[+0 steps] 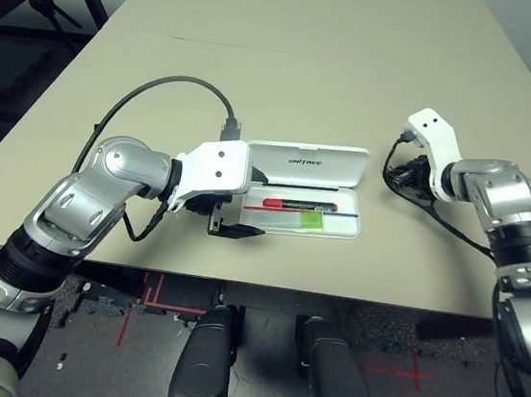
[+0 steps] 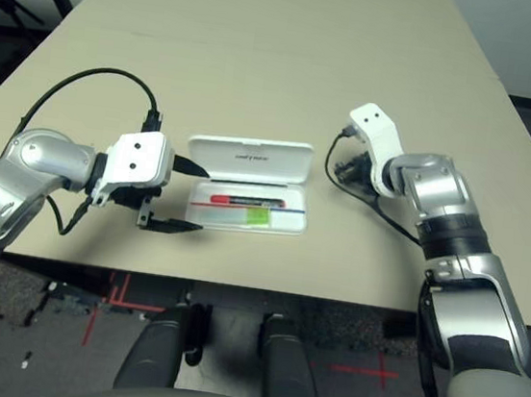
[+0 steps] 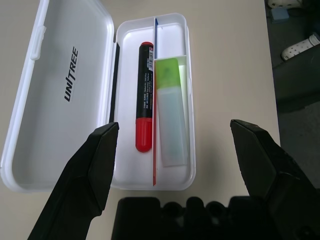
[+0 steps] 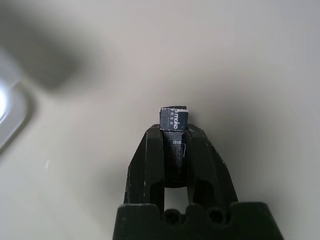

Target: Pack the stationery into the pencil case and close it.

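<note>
your right end effector (image 4: 175, 142) is clamped on the small dark rectangular block, held above the bare tabletop (image 1: 263, 63), well right of the pencil case (image 1: 305, 192). the case lies open, the red marker (image 3: 144, 95) and green-tipped stick (image 3: 171, 115) already in its tray. your left end effector (image 3: 182, 150) stands wide open, empty, at the case's left end. judged step: carrying the last item. next, bring it over the tray, release, then shut the lid.

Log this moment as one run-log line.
pencil case: open | red marker, white stick: inside | right gripper: shut on small dark rectangular block | left gripper: open beside case
</note>
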